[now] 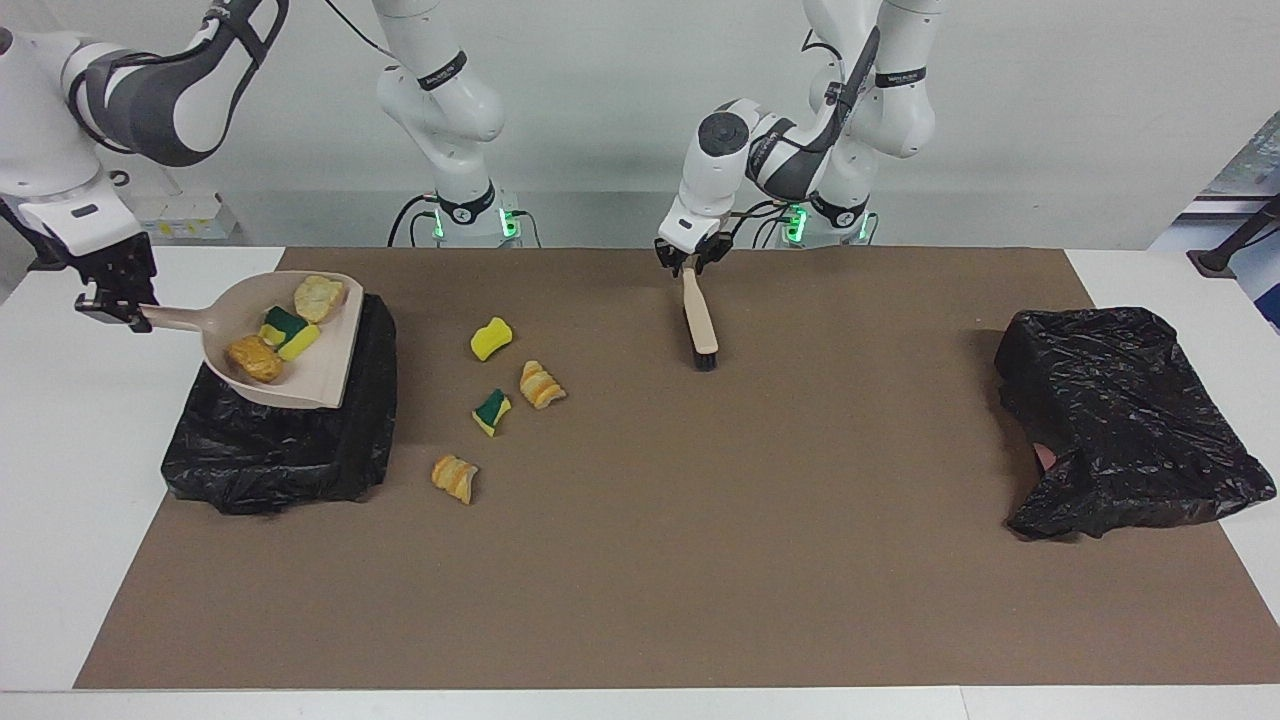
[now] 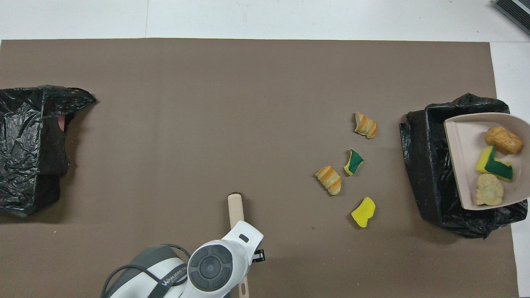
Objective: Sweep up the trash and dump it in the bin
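Three bits of trash [image 1: 285, 331] ride in my beige dustpan [image 1: 330, 375]: a tan lump, a yellow-and-green sponge chunk and a pale pastry lump. My right tool [image 1: 112, 302] is clamped on the dustpan's handle and holds the pan over the black-bagged bin [image 1: 290, 450] at the right arm's end of the bench [image 1: 640, 600].

Four more bits lie loose on the brown mat [image 1: 700, 520], beside that bin toward the middle: a yellow sponge piece [image 1: 491, 338], a green-and-yellow sponge chunk [image 1: 491, 411] and two striped pastry lumps [image 1: 541, 384] [image 1: 455, 477].

My left tool [image 1: 690, 262] is at the handle of the brush [image 1: 699, 325], which is near the robots' edge, bristles down on the mat; I cannot tell how tightly, if at all, the fingers sit on it.

At the left arm's end stands a second black-bagged bin [image 1: 1120, 420]; its contents are hidden from me.
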Action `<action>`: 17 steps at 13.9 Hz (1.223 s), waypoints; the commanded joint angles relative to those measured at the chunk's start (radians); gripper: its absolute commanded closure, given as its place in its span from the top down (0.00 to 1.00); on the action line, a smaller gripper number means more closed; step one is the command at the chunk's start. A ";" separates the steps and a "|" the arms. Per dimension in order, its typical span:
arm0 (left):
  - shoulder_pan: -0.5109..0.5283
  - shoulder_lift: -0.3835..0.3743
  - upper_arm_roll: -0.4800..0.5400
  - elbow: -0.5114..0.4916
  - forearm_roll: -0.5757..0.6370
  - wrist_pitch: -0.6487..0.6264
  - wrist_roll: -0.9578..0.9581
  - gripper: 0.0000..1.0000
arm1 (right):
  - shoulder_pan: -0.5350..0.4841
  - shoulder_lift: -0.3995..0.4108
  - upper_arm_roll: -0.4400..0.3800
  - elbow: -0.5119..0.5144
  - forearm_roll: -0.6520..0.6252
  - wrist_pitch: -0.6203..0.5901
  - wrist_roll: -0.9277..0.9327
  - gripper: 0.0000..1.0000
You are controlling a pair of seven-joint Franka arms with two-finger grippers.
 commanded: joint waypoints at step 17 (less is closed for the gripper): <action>0.630 0.264 0.009 0.630 0.178 -0.287 0.631 1.00 | 0.210 -0.259 0.033 -0.239 -0.700 -0.039 0.526 0.00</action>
